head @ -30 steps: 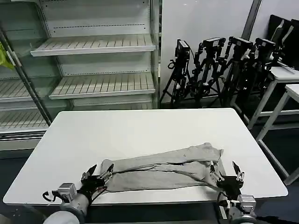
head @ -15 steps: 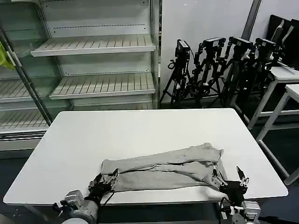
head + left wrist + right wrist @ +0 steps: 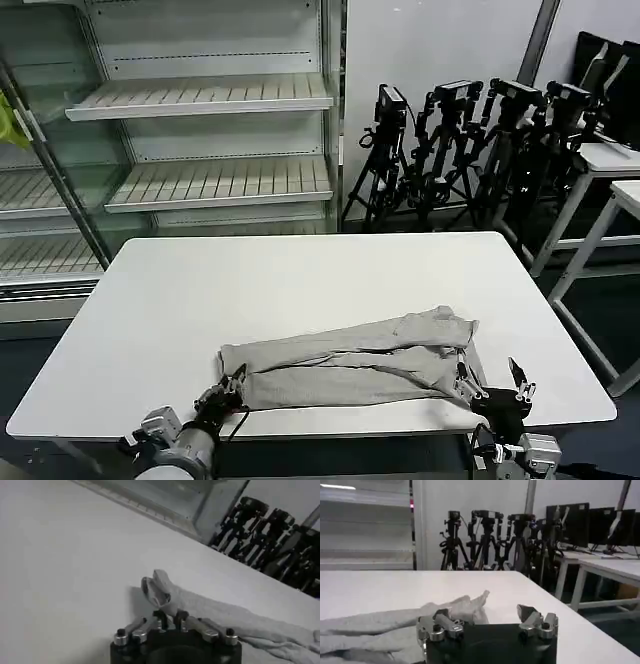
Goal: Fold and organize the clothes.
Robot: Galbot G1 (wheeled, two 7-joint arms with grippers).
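The grey shirt (image 3: 350,362) lies folded in a long strip on the white table (image 3: 200,290), near its front edge. The left gripper (image 3: 228,385) is closed at the shirt's left end – the right gripper (image 3: 490,378) stands wide at its right end.

Head view: high, looking forward and down over the whole table (image 3: 300,270). Both wrist views: low at its near edge, close, sharing the shirt (image 3: 350,365).
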